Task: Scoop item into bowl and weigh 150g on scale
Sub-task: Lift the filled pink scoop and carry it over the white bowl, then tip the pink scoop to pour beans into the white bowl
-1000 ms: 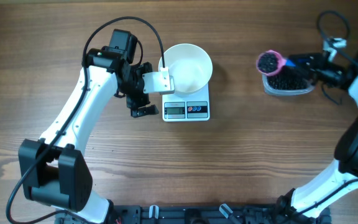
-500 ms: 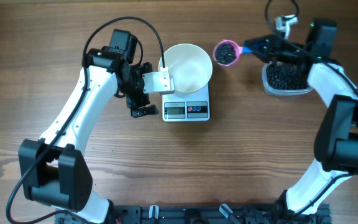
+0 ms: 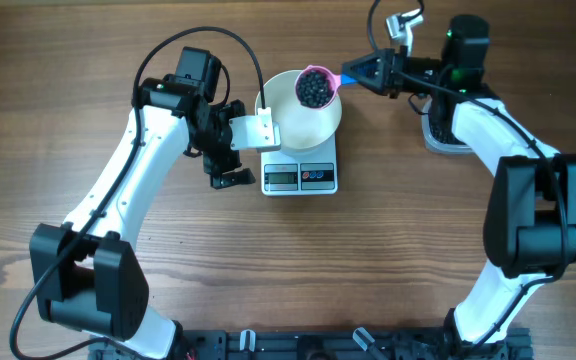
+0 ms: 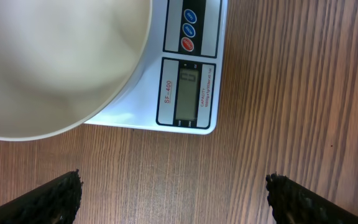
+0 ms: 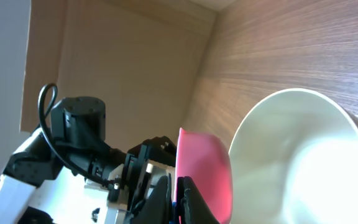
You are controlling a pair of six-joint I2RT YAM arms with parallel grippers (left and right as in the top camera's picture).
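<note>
Everything here turns on where the pink scoop (image 3: 314,88) sits relative to the bowl (image 3: 298,125). Its cup hangs right above the bowl's far-right part, inside the rim, mouth up and loaded with black beans (image 3: 314,91).

The right hand (image 3: 373,72) is clamped on the blue handle (image 3: 353,76), just right of the bowl and a touch farther back. So the bowl lies left and slightly near of that hand. The scoop's long axis runs roughly right-to-left, handle end at the hand and cup end pointing left. My guess is the next move is just a roll about that axis to dump, with no more reaching needed.

The bowl sits on the far part of the scale (image 3: 300,176), which runs near-far with its display on the near edge. In the wrist view the bowl's inside looks plain white, with no beans that I can see. I can't read the display.

The left hand (image 3: 246,155) is wide open, holding nothing, just left of the scale and pointing mostly down at the counter. It's nearer the scale, but the right arm carries the load. The tub (image 3: 436,140) is off to the right on the counter (image 3: 418,260), mostly hidden behind that arm.
</note>
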